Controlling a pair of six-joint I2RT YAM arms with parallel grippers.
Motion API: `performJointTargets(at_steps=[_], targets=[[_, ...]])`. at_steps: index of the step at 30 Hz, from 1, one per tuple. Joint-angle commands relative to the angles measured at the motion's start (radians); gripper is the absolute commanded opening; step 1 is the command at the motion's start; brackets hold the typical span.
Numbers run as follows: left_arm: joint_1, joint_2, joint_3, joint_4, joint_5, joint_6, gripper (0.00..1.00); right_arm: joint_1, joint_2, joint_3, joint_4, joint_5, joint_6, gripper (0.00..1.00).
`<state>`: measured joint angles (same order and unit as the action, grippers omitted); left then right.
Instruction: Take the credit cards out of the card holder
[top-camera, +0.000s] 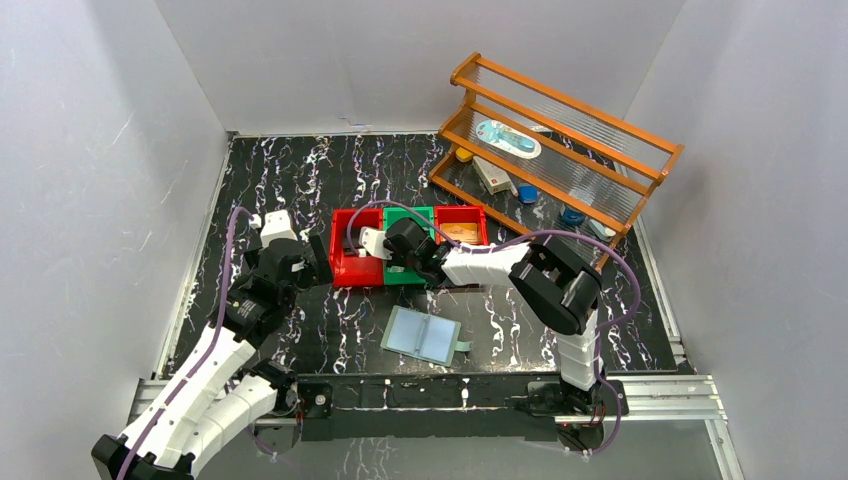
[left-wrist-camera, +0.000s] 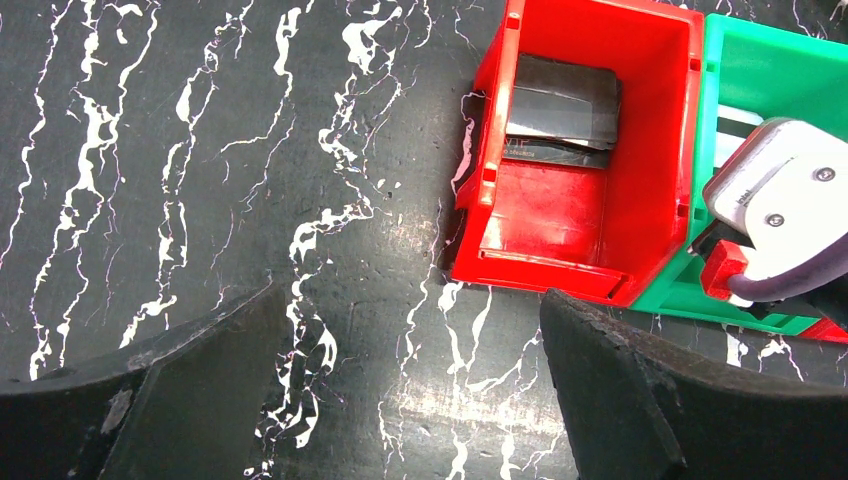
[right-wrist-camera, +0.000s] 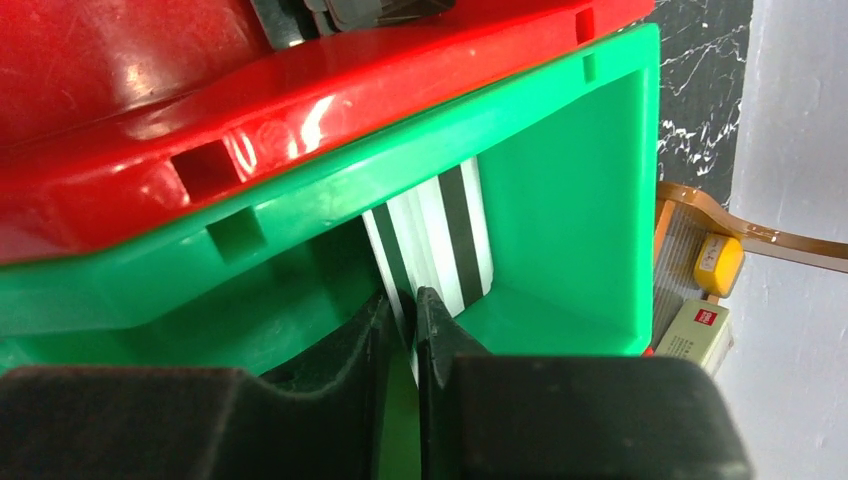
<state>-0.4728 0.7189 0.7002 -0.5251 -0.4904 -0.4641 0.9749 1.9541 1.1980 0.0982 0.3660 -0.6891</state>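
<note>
The card holder (top-camera: 422, 336) lies open on the table's near middle, its pale blue sleeves facing up. My right gripper (right-wrist-camera: 410, 300) reaches down into the green bin (right-wrist-camera: 560, 210). A silvery-white credit card with dark stripes (right-wrist-camera: 445, 235) stands on edge between its fingers, which are parted slightly wider than the card. A dark credit card (left-wrist-camera: 560, 105) lies in the left red bin (left-wrist-camera: 650, 60), and a tan one (top-camera: 462, 232) in the right red bin. My left gripper (left-wrist-camera: 415, 390) hangs wide open and empty over bare table, just left of that left red bin.
The three bins (top-camera: 410, 245) stand in a row at mid-table. A wooden rack (top-camera: 560, 150) with small items fills the back right. White walls enclose the black marbled table (top-camera: 300, 180) on three sides.
</note>
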Motion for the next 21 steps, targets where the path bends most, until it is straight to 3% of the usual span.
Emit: performJointTargets(at_steps=[1,21], targets=[[0.004,-0.013,0.02,-0.007,-0.018,0.005,0.98,-0.011,0.002,0.026,-0.017,-0.015,-0.002,0.28],[0.003,0.014,0.023,-0.007,0.013,0.019,0.98,-0.054,0.023,0.091,-0.004,0.035,0.184,0.48]])
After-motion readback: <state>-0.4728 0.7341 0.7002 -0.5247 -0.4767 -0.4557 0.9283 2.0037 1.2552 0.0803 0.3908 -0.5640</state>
